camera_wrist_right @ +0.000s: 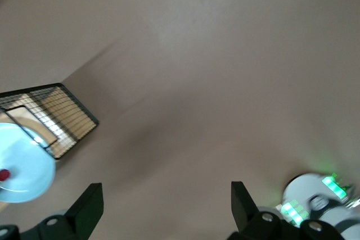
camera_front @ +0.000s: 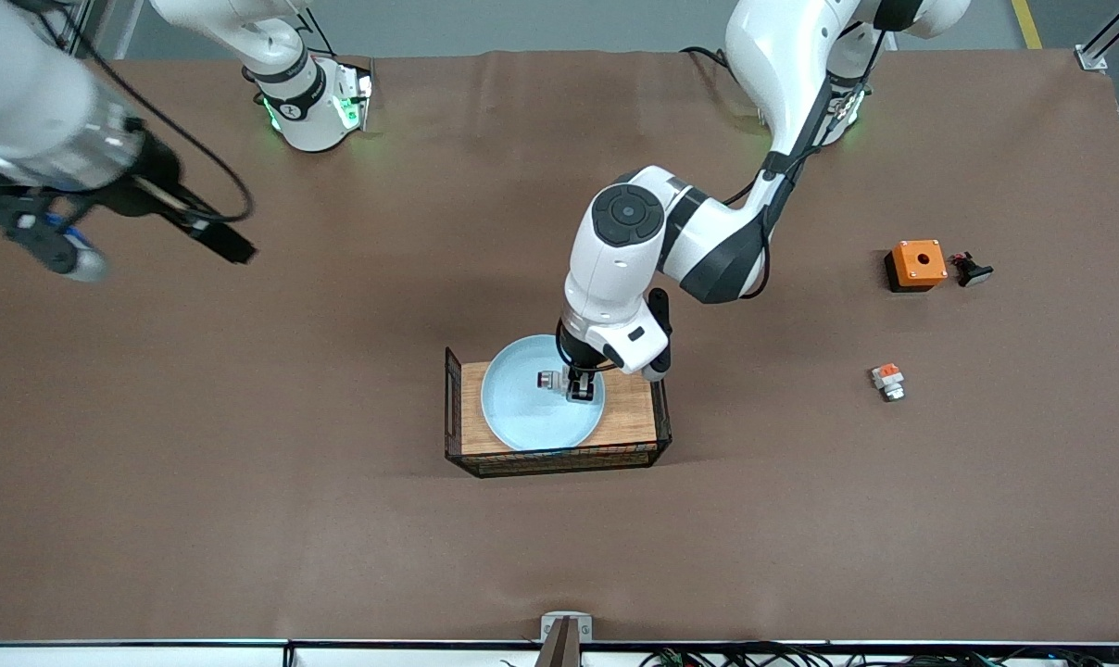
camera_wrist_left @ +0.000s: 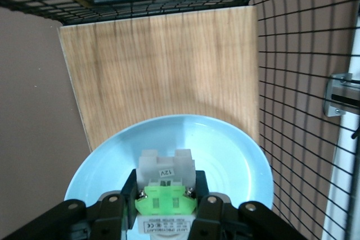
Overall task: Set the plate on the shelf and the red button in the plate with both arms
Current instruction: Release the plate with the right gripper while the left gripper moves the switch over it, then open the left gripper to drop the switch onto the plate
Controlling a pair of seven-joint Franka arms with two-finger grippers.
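— Nearest the front camera?

— Cables and a small metal bracket at the table's edge, then a wide stretch of brown cloth, lightly creased, covering the whole table.

— And the tray?

— It sits mid-table: a wooden floor with black wire mesh walls. On it lies the plate, pale blue and glossy, filling the half toward the right arm's end and overhanging the farther edge a little.

— Where is the button?

— Over the plate. The left gripper is clenched on the red button; in the left wrist view its fingers clamp the green block from both sides, with the white end sticking out above the plate. Whether the button touches the plate, I can't tell.

— The right arm?

— It is moving, raised high over the cloth, well away from the tray toward its own end. The right gripper is spread wide with nothing between the fingers.

— Anything else on the cloth?

— Toward the left arm's end, well apart from the tray: an orange box with a black button just beside it, and a small white part with an orange-red block, nearer the camera than those. Farther than the tray, the bases glow green.
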